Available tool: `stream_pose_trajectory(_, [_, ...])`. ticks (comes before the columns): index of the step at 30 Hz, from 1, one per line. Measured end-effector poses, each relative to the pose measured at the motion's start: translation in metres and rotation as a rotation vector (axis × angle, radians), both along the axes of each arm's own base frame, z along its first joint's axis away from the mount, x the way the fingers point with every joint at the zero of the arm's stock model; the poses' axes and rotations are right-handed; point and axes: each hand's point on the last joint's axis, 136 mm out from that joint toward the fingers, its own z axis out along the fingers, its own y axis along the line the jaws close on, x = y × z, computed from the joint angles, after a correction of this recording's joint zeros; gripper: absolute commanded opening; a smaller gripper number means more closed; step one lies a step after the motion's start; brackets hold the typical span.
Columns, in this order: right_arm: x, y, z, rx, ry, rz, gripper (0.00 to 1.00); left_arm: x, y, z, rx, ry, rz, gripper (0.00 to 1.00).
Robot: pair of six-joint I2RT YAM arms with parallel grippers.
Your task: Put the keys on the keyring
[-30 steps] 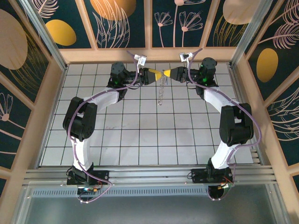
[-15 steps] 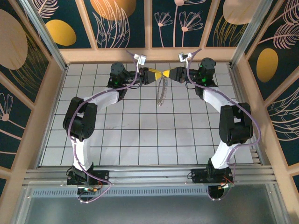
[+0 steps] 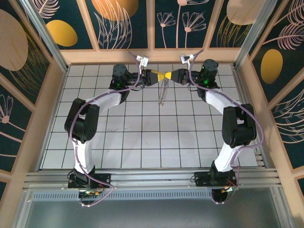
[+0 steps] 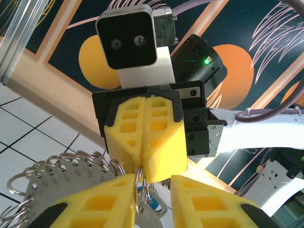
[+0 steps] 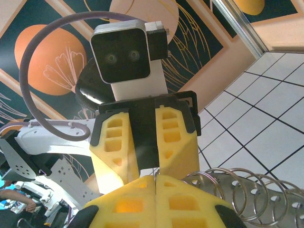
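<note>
Above a white tiled table (image 3: 142,137) walled in floral panels, the left gripper (image 3: 162,76), jaws narrowly parted around the blue-headed key (image 4: 153,204) with its grip unclear, meets the right gripper (image 3: 170,76), pinched shut on the dangling keyring (image 3: 164,92). Threading looks underway, and the next move calls for fine alignment.

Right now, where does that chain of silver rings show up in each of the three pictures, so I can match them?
Top external: the keyring trails as a thin strand from the tip of the right tool, upper middle.
Left wrist: its rings fan out at lower left.
Right wrist: its rings arc along the lower right.
Shared landmark: the right tool's pinched yellow tips, centre of the left wrist view, bottom of the right wrist view.
</note>
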Motion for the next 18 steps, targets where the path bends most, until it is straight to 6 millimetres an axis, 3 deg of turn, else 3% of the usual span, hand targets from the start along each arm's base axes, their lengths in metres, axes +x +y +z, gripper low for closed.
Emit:
stream_pose_trajectory(11, [-0.0022,0.0024,0.0008,0.001,-0.004,0.009,0.0,0.0018,-0.0001,-0.0023,0.0,0.018,0.003,0.0])
stream_pose_trajectory(16, [-0.0021,0.0024,0.001,0.002,-0.005,0.009,0.0,0.0019,0.0005,-0.001,-0.009,0.014,0.008,0.0])
stream_pose_trajectory(18, [-0.0016,0.0024,0.001,0.002,-0.004,0.006,0.08,0.0025,0.0007,-0.0014,-0.013,0.023,0.015,0.0])
